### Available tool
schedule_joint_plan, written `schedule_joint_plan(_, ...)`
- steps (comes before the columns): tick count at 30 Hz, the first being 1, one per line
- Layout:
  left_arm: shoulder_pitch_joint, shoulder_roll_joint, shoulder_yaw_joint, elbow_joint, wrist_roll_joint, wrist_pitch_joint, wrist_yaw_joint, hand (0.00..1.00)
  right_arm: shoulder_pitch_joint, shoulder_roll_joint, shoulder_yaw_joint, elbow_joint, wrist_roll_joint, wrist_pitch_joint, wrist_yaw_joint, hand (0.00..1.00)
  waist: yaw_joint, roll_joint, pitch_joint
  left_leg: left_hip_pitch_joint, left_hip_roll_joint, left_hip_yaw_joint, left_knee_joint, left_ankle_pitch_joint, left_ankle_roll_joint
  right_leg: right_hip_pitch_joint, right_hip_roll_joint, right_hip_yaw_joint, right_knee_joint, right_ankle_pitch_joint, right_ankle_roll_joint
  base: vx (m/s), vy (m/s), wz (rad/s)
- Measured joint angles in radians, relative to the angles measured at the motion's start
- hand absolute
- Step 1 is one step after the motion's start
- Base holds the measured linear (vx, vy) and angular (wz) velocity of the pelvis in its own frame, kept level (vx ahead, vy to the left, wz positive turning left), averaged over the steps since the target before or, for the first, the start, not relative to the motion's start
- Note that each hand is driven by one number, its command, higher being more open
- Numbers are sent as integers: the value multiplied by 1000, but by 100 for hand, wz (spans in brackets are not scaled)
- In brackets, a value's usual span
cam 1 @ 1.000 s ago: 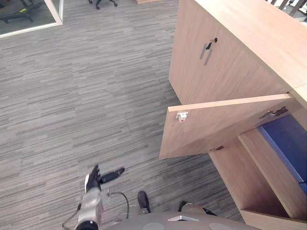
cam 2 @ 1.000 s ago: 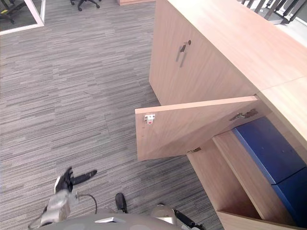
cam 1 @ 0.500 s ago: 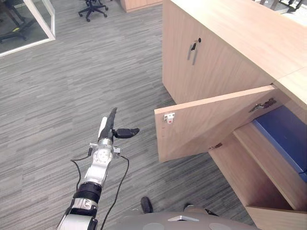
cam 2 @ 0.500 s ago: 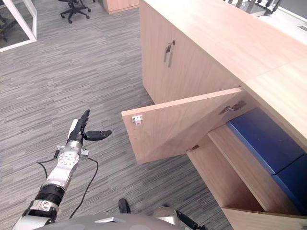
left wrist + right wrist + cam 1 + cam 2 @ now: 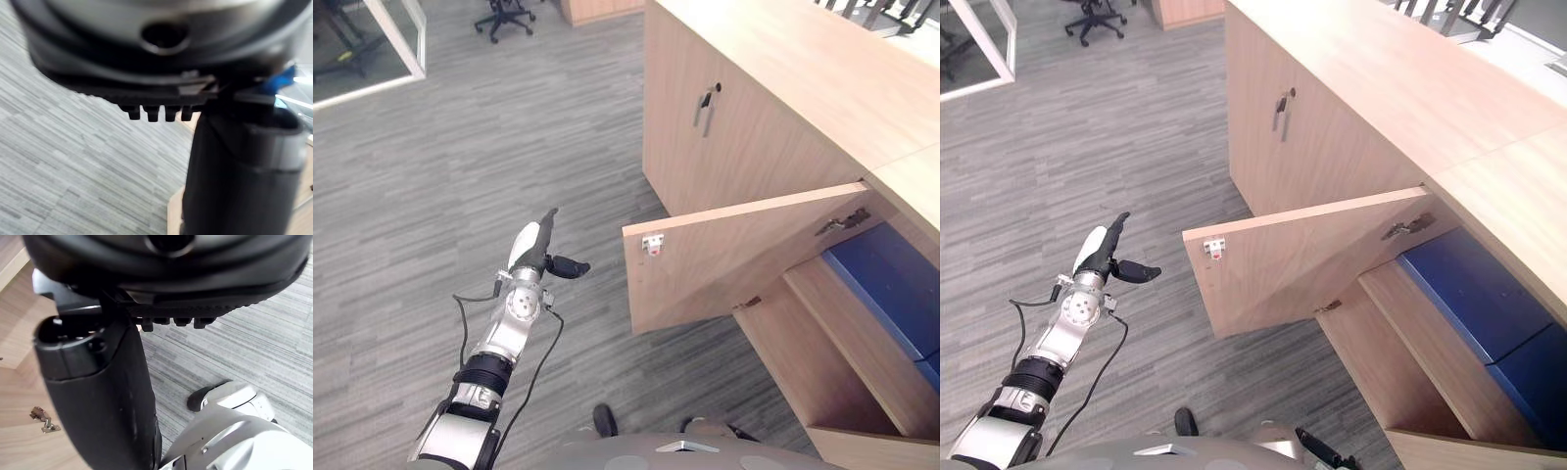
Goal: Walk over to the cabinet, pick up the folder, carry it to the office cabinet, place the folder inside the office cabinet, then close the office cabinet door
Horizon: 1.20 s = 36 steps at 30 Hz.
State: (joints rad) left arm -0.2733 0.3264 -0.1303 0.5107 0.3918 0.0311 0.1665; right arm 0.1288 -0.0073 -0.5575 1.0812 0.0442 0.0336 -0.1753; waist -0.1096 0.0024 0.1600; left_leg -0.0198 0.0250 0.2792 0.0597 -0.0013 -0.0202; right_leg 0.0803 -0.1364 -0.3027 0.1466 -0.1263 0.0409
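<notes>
Left fingers (image 5: 545, 223) straight and pressed together, pointing ahead, thumb stuck out sideways toward the cabinet, nothing in them; left hand (image 5: 532, 260) hangs over the grey carpet (image 5: 431, 176), near the free edge of the open door (image 5: 734, 257) but apart from it. In the right wrist view I see the right hand (image 5: 105, 406) with its thumb straight and the fingers (image 5: 172, 322) as a short row beside it, not curled round anything, carpet and pale wood past them. Folder (image 5: 1469, 292) is blue and lies flat on the shelf inside the office cabinet (image 5: 1400, 362), off to my right and well apart from both hands. The door stands swung out wide, white catch (image 5: 653, 244) on its inner face near the free edge, metal hinge (image 5: 837, 222) at the other end. Next cabinet section beyond has its door closed, with a handle (image 5: 707, 106) on it. Office chair (image 5: 509, 12) and a glass partition (image 5: 372, 44) at the far end of the floor
</notes>
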Motion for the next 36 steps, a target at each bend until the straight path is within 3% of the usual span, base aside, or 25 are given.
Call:
schedule_joint_plan(2,3,0,9,0,7,21,0,100,-2,2,-2,1,1,1,-1,100,8,-14,14,-12,13,-33,55,-21,-8,-10,0,8,43,-7,-10,-101,-13,2)
schedule_joint_plan(5,4,-2,36,-2,7,36,7,100,-1,4,-4,-14,2,-1,-4,100,7,-11,17,-17,6,-61,38,-9,-8,-59,-8,38,99,-11,-14,-131,39,0)
schedule_joint_plan(7,3,-2,41,-12,7,36,13,100,-1,5,-22,-24,3,-1,-3,100,1,-4,15,-9,-25,-60,-62,49,-2,-91,-28,42,87,-19,-2,-133,74,-1)
schedule_joint_plan(8,-2,-2,46,-13,7,36,14,100,-2,4,-33,-28,4,0,-4,100,-1,5,15,-2,-53,-55,-150,98,3,-116,-42,56,64,-34,26,-254,394,-113)
schedule_joint_plan(9,12,-10,77,-9,7,42,20,100,28,24,-67,-36,61,9,-19,100,-6,21,45,19,-81,51,-152,91,36,-127,-54,169,7,40,64,-237,442,-118)
schedule_joint_plan(14,20,-10,71,-9,7,41,23,100,35,23,-67,-40,60,15,-23,100,-5,20,46,32,-90,59,-152,81,49,-116,-66,165,8,39,60,-42,136,-25)
schedule_joint_plan(15,32,-8,74,-16,7,42,24,100,42,27,-64,-37,60,17,-22,100,2,6,39,26,-111,60,-146,91,51,-144,-84,177,29,42,48,20,59,-22)
schedule_joint_plan(16,53,-9,81,-40,7,44,19,100,37,13,-64,-40,59,16,-21,100,7,38,33,-3,-72,92,-145,102,109,-156,-70,142,64,28,0,28,57,-31)
schedule_joint_plan(17,65,-9,105,-68,7,43,12,100,25,12,-81,-42,59,16,-20,100,9,45,39,-25,-53,104,-116,93,113,-214,-100,60,308,-24,-67,36,-5,-22)
schedule_joint_plan(18,77,-10,121,-86,7,43,12,100,26,11,-79,-39,57,16,-19,100,8,38,37,-32,-47,106,-102,87,111,-215,-112,41,377,-46,-71,32,-43,-45)
schedule_joint_plan(19,92,-7,142,-113,7,44,13,100,27,11,-71,-30,43,20,-20,100,30,17,31,-30,-42,132,-99,76,94,-177,-114,34,332,-49,-11,22,-92,-65)
schedule_joint_plan(20,97,6,152,-126,7,45,14,100,27,14,-44,-26,38,21,-21,100,54,-3,20,-34,-43,158,-100,77,88,-130,-105,35,207,-30,27,5,-109,-88)
schedule_joint_plan(21,95,22,159,-131,8,44,16,100,20,15,-11,-25,38,20,-18,100,60,-22,10,-50,-45,172,-102,85,76,-88,-88,33,68,-27,37,-14,-133,-67)
schedule_joint_plan(22,94,25,162,-131,8,44,17,100,12,14,-4,-26,38,20,-18,100,60,-24,9,-55,-45,183,-106,88,72,-79,-85,32,24,-24,44,-27,-109,-46)
schedule_joint_plan(23,94,20,153,-127,8,44,17,100,3,5,7,-29,38,19,-18,100,50,-11,12,-59,-41,185,-120,107,63,-78,-77,33,-4,-7,72,-36,-94,-21)
schedule_joint_plan(25,94,5,110,-127,8,42,11,100,10,1,8,-28,39,20,-18,100,41,2,9,-45,-32,182,-144,130,52,-75,-62,30,-7,-10,67,-48,-70,-5)
schedule_joint_plan(36,73,0,21,-80,26,35,4,100,13,11,-23,-33,39,16,-19,100,26,4,-2,-23,-14,147,-144,147,39,-29,-34,11,-46,3,56,16,-31,3)
